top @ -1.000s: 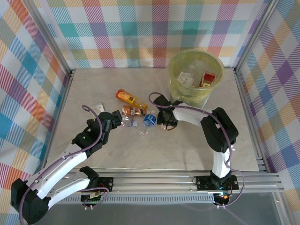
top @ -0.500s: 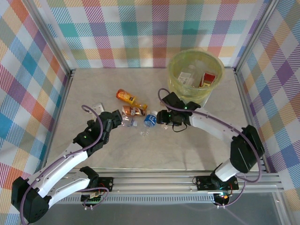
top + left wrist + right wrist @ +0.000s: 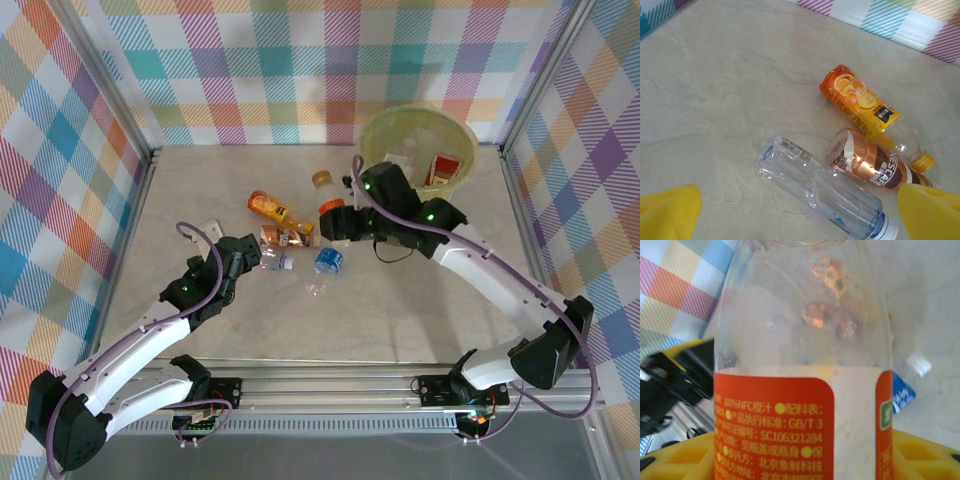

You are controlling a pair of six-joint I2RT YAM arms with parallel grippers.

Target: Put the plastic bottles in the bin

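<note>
Bottles on table — bin behind, right

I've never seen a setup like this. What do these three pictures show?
Two robot arms are bolted at the near edge of the table. The overhead picture looks down on both; the other two come from wrist cameras. The right gripper is shut on an orange-labelled bottle, held up near the lined bin. The left gripper hangs open over a clear bottle. A brown coffee bottle, an orange juice bottle and a blue-labelled bottle lie on the table.
</note>
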